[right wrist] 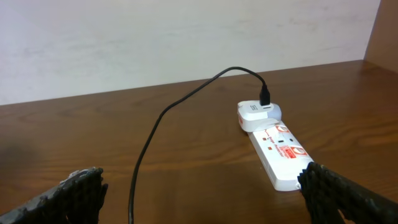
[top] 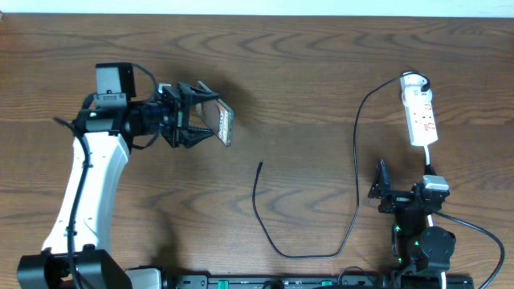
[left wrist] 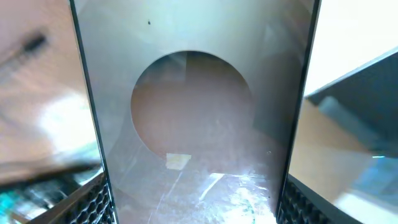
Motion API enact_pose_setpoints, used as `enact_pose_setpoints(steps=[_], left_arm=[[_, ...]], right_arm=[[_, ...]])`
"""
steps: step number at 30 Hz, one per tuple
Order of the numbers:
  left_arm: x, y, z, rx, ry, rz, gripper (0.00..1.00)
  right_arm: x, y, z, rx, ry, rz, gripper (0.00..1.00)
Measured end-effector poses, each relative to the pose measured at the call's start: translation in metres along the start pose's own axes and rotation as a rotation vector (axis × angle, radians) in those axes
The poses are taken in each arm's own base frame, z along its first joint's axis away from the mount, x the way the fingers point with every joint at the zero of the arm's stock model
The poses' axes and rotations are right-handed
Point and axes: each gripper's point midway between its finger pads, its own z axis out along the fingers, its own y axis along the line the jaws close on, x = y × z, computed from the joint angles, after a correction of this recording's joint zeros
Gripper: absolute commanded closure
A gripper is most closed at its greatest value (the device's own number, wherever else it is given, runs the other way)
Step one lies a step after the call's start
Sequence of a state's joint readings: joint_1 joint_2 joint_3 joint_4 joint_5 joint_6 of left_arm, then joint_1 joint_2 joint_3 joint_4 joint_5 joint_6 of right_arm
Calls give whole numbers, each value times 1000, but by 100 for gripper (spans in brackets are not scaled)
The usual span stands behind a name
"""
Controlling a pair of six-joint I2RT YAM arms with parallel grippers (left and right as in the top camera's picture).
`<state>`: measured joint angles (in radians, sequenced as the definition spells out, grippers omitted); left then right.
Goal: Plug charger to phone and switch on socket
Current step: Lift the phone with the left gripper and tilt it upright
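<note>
The phone [top: 223,125] is raised off the table at the left, clamped edge to edge in my left gripper [top: 212,119]. Its glossy brownish face [left wrist: 193,93] fills the left wrist view between the two black pads [left wrist: 93,202]. The charger [top: 356,160], a thin black cable, runs from a white adapter [right wrist: 258,115] on the socket [top: 421,116], loops down the table and ends in a free plug tip [top: 260,165]. My right gripper [top: 405,191] is open near the front edge, just short of the socket [right wrist: 283,152], with the cable [right wrist: 146,149] lying on the table off to its left.
The socket's white cord [top: 431,160] runs down toward the right arm's base. A pale wall [right wrist: 186,37] stands behind the table's far edge. Bare brown tabletop [top: 305,96] lies between the phone and the cable.
</note>
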<state>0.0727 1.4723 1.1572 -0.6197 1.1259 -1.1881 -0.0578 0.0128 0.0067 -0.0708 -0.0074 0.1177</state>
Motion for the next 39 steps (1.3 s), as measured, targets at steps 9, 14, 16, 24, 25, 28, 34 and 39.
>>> enact_pose_setpoints(steps=[9, 14, 16, 24, 25, 28, 34, 39], left_arm=[[3, -7, -11, 46, 53, -202, 92], [5, -7, -11, 48, 65, -223, 93], [5, -8, -12, 49, 68, -227, 92], [5, -8, -12, 48, 68, -242, 93], [5, -8, -12, 48, 68, -242, 93], [5, -8, -12, 48, 68, -243, 92], [5, -8, -12, 48, 68, -244, 93], [5, -8, -12, 48, 68, -245, 92]], right_arm=[[0, 0, 0, 0, 0, 0, 1], [0, 0, 0, 0, 0, 0, 1], [0, 0, 0, 0, 0, 0, 1], [0, 0, 0, 0, 0, 0, 1], [0, 0, 0, 0, 0, 0, 1], [0, 0, 0, 0, 0, 0, 1], [0, 0, 0, 0, 0, 0, 1], [0, 0, 0, 0, 0, 0, 1]])
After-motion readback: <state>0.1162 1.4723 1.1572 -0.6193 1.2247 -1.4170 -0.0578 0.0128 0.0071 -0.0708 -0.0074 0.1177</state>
